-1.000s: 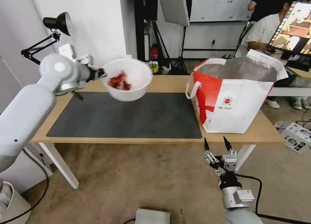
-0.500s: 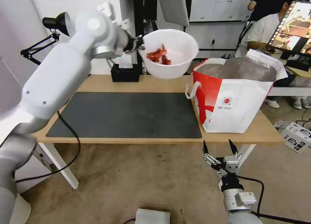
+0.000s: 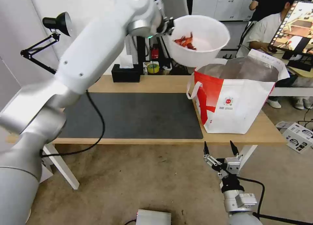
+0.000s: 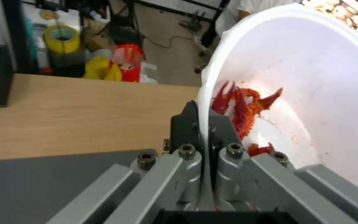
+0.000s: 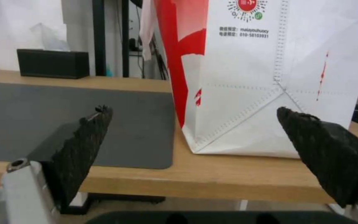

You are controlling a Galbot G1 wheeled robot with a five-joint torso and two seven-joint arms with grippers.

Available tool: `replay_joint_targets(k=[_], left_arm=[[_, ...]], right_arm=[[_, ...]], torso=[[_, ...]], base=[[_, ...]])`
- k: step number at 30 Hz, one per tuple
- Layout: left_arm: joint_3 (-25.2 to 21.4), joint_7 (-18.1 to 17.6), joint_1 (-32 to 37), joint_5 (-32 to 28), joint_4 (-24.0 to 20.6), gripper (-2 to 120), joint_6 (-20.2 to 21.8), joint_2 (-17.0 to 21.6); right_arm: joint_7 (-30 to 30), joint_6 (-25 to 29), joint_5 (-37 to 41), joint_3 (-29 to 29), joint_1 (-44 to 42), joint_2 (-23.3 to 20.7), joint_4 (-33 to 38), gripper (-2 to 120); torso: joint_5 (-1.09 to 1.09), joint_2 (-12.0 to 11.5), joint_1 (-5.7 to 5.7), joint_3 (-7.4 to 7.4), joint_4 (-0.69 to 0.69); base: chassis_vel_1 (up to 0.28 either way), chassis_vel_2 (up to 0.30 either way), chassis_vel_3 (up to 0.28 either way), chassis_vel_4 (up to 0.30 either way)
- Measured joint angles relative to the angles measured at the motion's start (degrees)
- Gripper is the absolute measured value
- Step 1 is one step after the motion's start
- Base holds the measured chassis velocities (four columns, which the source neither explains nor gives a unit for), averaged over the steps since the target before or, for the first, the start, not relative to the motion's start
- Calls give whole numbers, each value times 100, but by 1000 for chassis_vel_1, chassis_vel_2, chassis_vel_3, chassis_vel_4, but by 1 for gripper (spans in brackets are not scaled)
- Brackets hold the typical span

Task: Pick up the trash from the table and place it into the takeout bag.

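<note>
A white bowl of red scraps (image 3: 199, 39) hangs in the air, just above the left rim of the takeout bag (image 3: 241, 98). My left gripper (image 3: 167, 25) is shut on the bowl's rim. In the left wrist view the fingers (image 4: 187, 124) pinch the bowl's white wall (image 4: 324, 81), and red shell bits (image 4: 241, 105) lie inside. The bag stands open on the table's (image 3: 156, 83) right end, with its silver lining showing. In front of the table's front edge, my right gripper (image 3: 220, 147) is open and holds nothing. It faces the bag's front (image 5: 270, 77).
A dark grey mat (image 3: 137, 116) covers the table's middle. A black tissue box (image 3: 125, 73) stands at the table's back edge, near a black desk lamp (image 3: 57, 23) at the left. A person sits behind the bag at a screen. A silver box (image 3: 153, 217) lies on the floor.
My left arm has carried the bowl up and to the right, from over the mat's back left to just above the bag's left rim. The right gripper has stayed put.
</note>
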Motion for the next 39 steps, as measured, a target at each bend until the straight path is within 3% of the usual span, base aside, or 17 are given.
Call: replay_joint_targets(k=[15,27,39], left_arm=[[87,359,-140,709,1000,0,21,-1238],[402,548,-37,994,1395,0,-30,-1269],[752,677,31,1021,1276,0,-66,-1260]], right_arm=[[31,14,11,41,-1,40,59,100],[33,2,150,-86,284,-79,-55,100],[27,-18,163,-128,346,-50,-111,100]], torso=[[0,0,0,0,-1],[-1,0,0,0,0],[-1,0,0,0,0]], base=[[0,0,0,0],[0,0,0,0],[0,0,0,0]])
